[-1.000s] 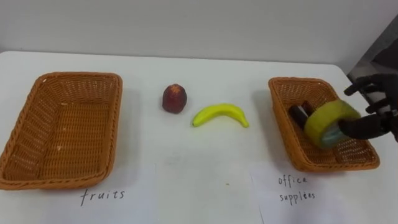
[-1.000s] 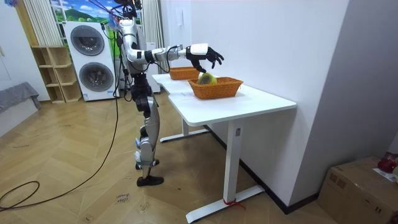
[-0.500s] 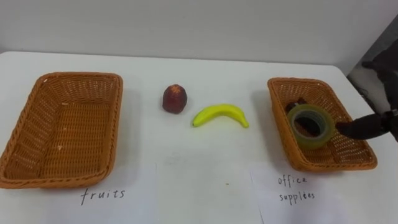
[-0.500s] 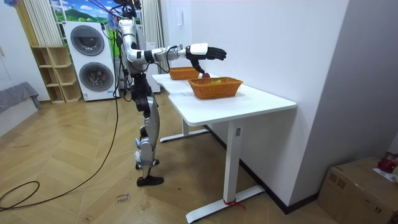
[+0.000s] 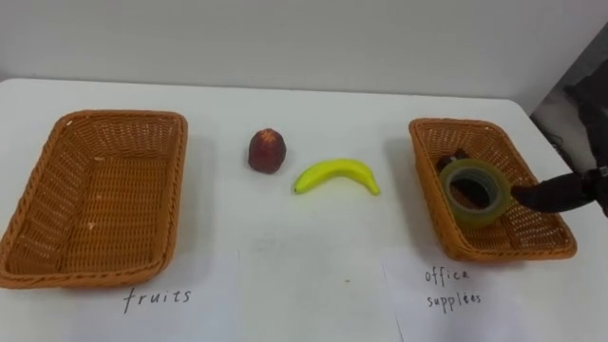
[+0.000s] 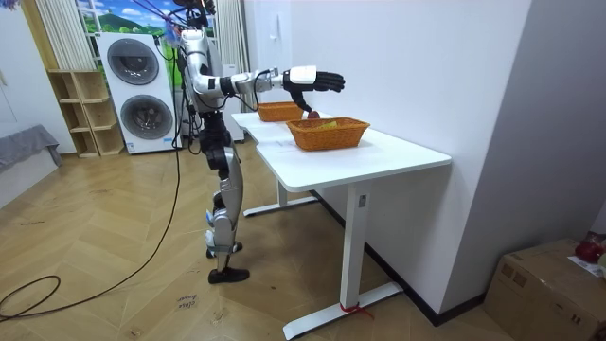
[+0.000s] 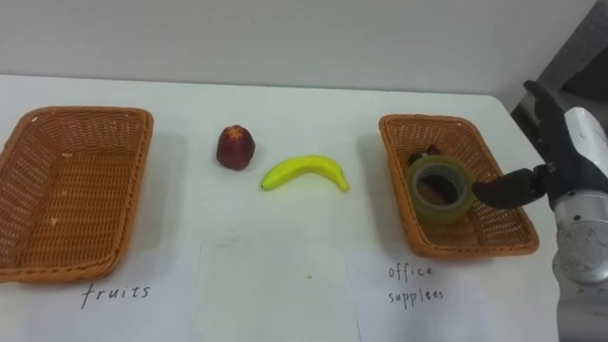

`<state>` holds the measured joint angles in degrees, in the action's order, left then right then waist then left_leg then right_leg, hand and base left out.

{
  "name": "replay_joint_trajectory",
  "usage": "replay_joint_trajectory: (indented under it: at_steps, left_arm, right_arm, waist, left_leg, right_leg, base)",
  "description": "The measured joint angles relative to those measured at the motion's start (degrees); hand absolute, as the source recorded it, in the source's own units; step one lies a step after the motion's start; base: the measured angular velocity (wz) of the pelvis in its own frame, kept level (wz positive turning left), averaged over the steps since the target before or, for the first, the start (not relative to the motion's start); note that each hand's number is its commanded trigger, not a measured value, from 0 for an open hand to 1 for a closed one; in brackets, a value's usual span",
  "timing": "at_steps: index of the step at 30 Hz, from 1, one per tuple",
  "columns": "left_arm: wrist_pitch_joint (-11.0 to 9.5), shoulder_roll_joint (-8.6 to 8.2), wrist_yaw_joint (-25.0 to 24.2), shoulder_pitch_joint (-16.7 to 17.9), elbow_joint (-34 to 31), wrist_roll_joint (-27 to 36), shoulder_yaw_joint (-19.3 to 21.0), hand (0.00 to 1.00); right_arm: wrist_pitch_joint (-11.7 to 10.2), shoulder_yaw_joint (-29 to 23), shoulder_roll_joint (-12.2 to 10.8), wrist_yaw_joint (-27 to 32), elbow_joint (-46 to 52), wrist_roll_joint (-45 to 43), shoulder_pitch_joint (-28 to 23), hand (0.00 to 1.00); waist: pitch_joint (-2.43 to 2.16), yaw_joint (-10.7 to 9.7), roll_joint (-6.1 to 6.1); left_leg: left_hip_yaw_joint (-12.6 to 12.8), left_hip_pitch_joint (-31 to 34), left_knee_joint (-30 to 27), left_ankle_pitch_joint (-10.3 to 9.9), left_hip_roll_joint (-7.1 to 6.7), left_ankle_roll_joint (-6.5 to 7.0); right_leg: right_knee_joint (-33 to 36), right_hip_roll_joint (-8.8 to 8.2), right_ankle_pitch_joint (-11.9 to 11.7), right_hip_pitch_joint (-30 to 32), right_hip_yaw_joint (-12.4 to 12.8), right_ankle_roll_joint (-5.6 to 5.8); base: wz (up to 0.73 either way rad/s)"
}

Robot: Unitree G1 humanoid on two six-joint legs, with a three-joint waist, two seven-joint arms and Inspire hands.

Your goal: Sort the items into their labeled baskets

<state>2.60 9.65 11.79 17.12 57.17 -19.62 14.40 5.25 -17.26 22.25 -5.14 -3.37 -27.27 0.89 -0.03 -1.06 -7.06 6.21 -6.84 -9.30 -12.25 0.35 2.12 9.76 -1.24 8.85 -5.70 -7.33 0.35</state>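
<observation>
Tape roll (image 5: 473, 215) dropped from my right robot hand (image 7: 556, 161) into office-supplies basket (image 5: 427, 195); fingers now straight, holding nothing

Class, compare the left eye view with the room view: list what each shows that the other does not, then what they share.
Left eye view: a peach and a banana lying between the baskets, and paper labels in front of them.
Room view: the robot standing at the table, washing machines, a shelf, the wood floor and a cardboard box.
Shared: the white table, the left basket, the right basket holding the tape, and the open right hand beside it.
</observation>
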Motion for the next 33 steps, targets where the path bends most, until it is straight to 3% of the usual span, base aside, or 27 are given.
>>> replay_joint_trajectory:
  at_steps: [17,24,27,33]
  left_arm:
    - [0.0,-0.01,0.0,0.19,0.06,0.01,-0.02,0.0]
    - [0.06,-0.11,0.05,0.23,-0.03,1.33,-0.01,0.0]
    - [0.08,-0.13,0.5,0.22,-0.01,1.3,-0.01,0.0]
    - [1.22,0.08,1.81,-0.73,0.12,1.52,-1.74,0.0]
  right_arm:
    - [0.0,0.0,0.0,0.0,0.0,1.44,0.0,0.0]
    - [0.07,0.01,0.0,0.43,0.85,8.42,0.1,0.0]
    - [0.06,0.02,-0.01,2.13,3.73,11.71,0.11,0.0]
    - [-0.28,0.82,-0.01,5.94,6.5,18.98,0.3,0.0]
  waist:
    - [-0.07,0.07,-0.19]
    - [-0.06,1.05,-0.08]
    - [0.13,1.4,0.49]
    - [0.0,2.0,1.26]
  left_leg:
    - [0.31,-0.76,0.22,0.0,0.04,0.0]
    - [1.26,-0.85,0.64,-0.01,0.15,-0.02]
    - [1.35,-0.86,0.69,-0.02,0.17,-0.02]
    - [1.37,-0.91,0.85,-0.01,0.16,-0.02]
  right_leg:
    - [0.03,0.1,0.0,-0.29,0.38,0.0]
    - [0.1,0.23,0.0,-0.08,1.31,0.0]
    - [0.06,0.26,0.0,-0.04,1.39,0.0]
    - [-0.01,0.26,0.0,-0.04,1.35,0.0]
  base:
    - [0.0]
    - [-0.07]
    - [-0.01]
    - [0.0]
